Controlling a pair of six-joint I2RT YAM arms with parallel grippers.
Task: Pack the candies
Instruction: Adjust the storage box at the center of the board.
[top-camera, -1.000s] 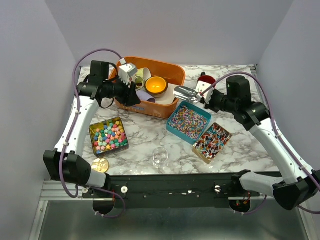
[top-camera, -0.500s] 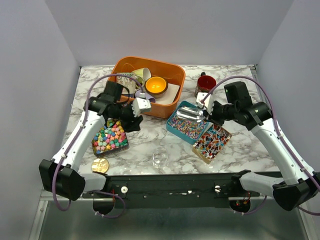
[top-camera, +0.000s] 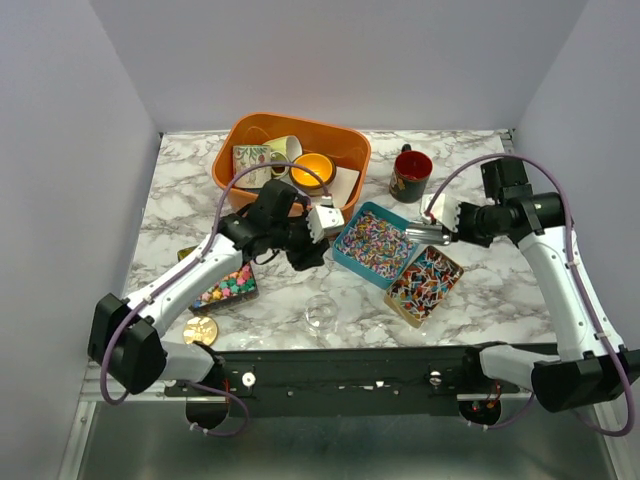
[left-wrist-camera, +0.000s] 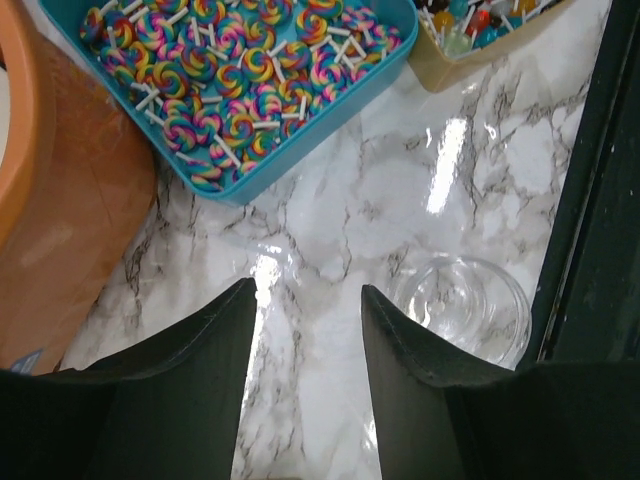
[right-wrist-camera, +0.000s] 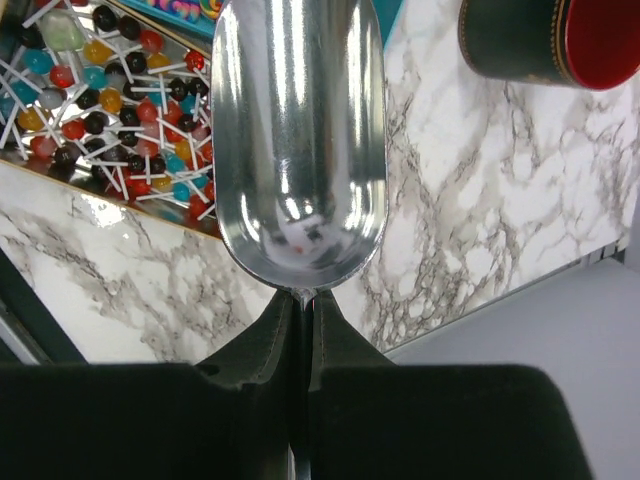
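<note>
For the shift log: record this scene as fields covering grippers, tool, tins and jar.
left gripper: open, empty, over bare table between teal tin and glass jar
right gripper: shut on scoop handle
scoop: empty, above where the two tins meet
teal tin: swirl lollipops
gold tin: ball lollipops
star candies: partly under left arm

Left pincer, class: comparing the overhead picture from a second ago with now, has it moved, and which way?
Yes. The left pincer has left the orange plastic bin, swinging right and nearer the arm bases, now beside the teal tray.
</note>
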